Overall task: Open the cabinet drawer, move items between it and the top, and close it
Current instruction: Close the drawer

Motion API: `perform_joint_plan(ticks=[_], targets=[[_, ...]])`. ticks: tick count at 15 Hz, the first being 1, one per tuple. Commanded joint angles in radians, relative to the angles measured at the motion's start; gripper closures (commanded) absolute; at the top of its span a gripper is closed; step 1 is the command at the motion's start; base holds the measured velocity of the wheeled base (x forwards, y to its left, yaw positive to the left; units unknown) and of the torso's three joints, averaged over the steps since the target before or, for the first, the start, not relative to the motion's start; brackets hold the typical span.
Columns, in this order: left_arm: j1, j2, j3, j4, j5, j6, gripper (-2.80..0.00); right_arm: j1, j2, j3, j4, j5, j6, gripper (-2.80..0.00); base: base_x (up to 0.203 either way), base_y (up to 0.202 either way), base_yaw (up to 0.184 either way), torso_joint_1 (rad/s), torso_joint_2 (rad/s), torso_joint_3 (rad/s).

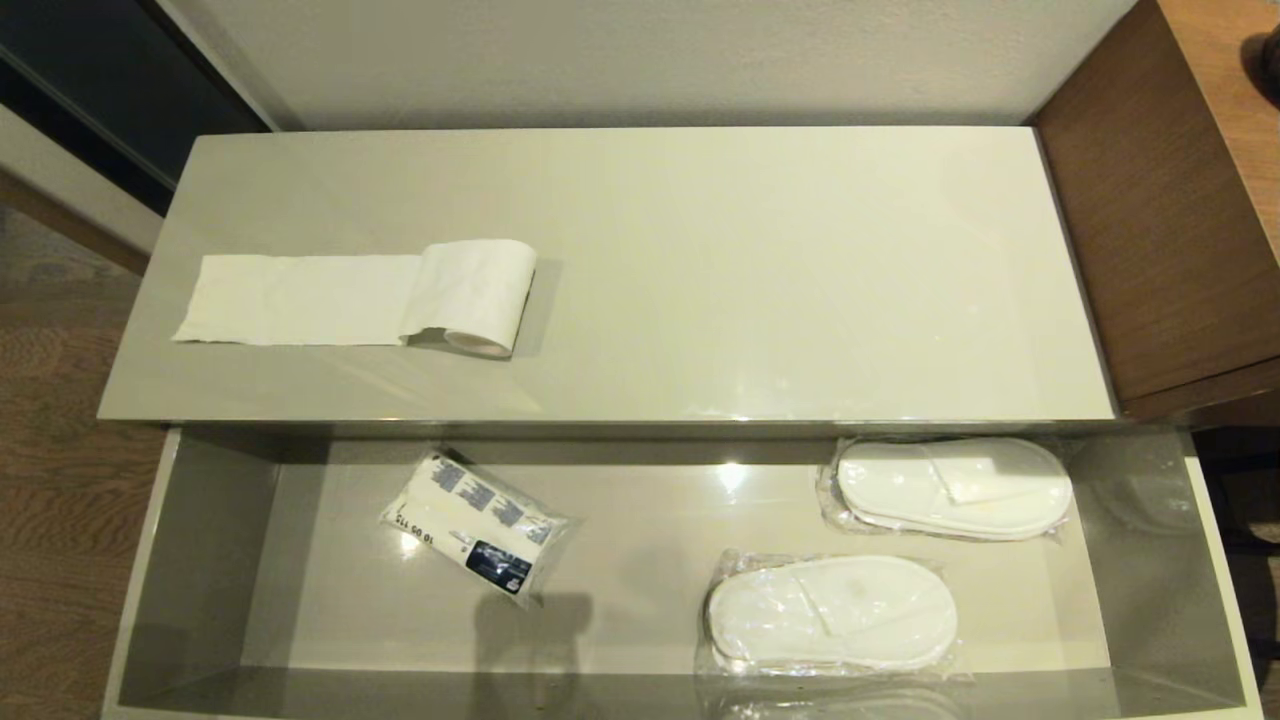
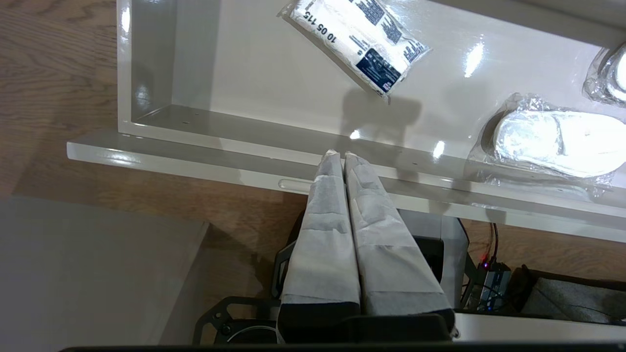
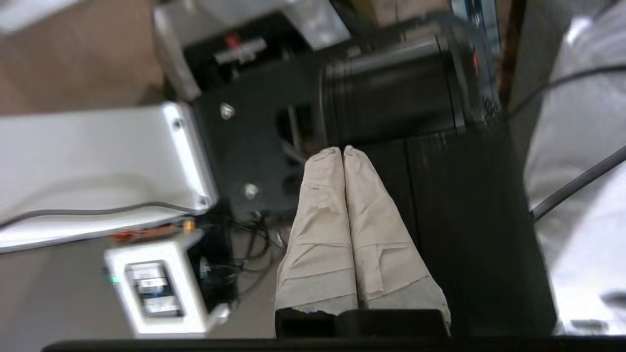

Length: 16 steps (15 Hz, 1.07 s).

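the cabinet drawer (image 1: 190, 560) stands pulled out toward the robot, below the near edge of the top (image 1: 800, 270). on the top, toward its left end, lies the toilet-paper roll (image 1: 475, 295) on its side, its loose tail (image 1: 295, 300) spread flat to the left. inside the drawer, on the right, are two packs of slippers in clear plastic: one slipper pack (image 1: 950, 487) at the far side, partly under the top's edge, and a second slipper pack (image 1: 832, 612) nearer and a little to the left; they lie apart. left of centre in the drawer lies a white packet with blue printing (image 1: 478, 527), turned at a slant.

neither arm shows in the head view. in the left wrist view the left pincer (image 2: 341, 155) has its two cloth-wrapped fingers pressed together with nothing between them, its tips over the drawer's near front panel (image 2: 195, 164). in the right wrist view the right pincer (image 3: 341, 150) is likewise pressed together and empty, pointing at the robot's own dark base (image 3: 391, 107), away from the drawer.
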Motion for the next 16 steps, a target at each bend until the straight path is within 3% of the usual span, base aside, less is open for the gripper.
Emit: perform_joint_plan(ticks=[1, 3, 5, 6, 9, 11, 14, 16], targets=[[0.0, 0.002, 0.0, 0.004, -0.001, -0.002, 0.0, -0.001, -0.148, 0.196, 0.015, -0.022, -0.027, 0.0, 0.0, 0.0, 0.0, 0.0, 0.0, 0.0], [0.0, -0.001, 0.001, 0.005, -0.004, -0.001, 0.0, -0.003, -0.219, 0.296, -0.009, -0.061, -0.067, 0.0, 0.0, 0.0, 0.0, 0.0, 0.0, 0.0], [0.001, -0.004, 0.005, 0.008, -0.018, -0.002, 0.0, -0.004, -0.221, 0.345, -0.191, -0.108, -0.077, 0.0, 0.0, 0.0, 0.0, 0.0, 0.0, 0.0], [0.001, -0.004, 0.005, 0.008, -0.018, -0.002, 0.0, -0.005, -0.222, 0.354, -0.208, -0.119, -0.08, 0.0, 0.0, 0.0, 0.0, 0.0, 0.0, 0.0], [0.001, -0.004, 0.008, 0.007, -0.019, 0.0, 0.0, -0.007, -0.216, 0.319, -0.219, -0.115, -0.079, 0.0, 0.0, 0.0, 0.0, 0.0, 0.0, 0.0], [0.001, -0.004, 0.016, 0.005, -0.021, 0.0, 0.0, -0.027, -0.203, 0.253, -0.341, -0.108, -0.058, 0.0, 0.0, 0.0, 0.0, 0.0, 0.0, 0.0], [0.001, -0.006, 0.018, 0.005, -0.021, 0.0, 0.0, -0.092, -0.196, 0.332, -0.559, -0.118, -0.03, 0.0, 0.0, 0.0, 0.0, 0.0, 0.0, 0.0], [0.001, -0.007, 0.02, 0.005, -0.021, 0.0, 0.0, -0.151, -0.189, 0.369, -0.607, -0.112, -0.08, 0.0, 0.0, 0.0, 0.0, 0.0, 0.0, 0.0]])
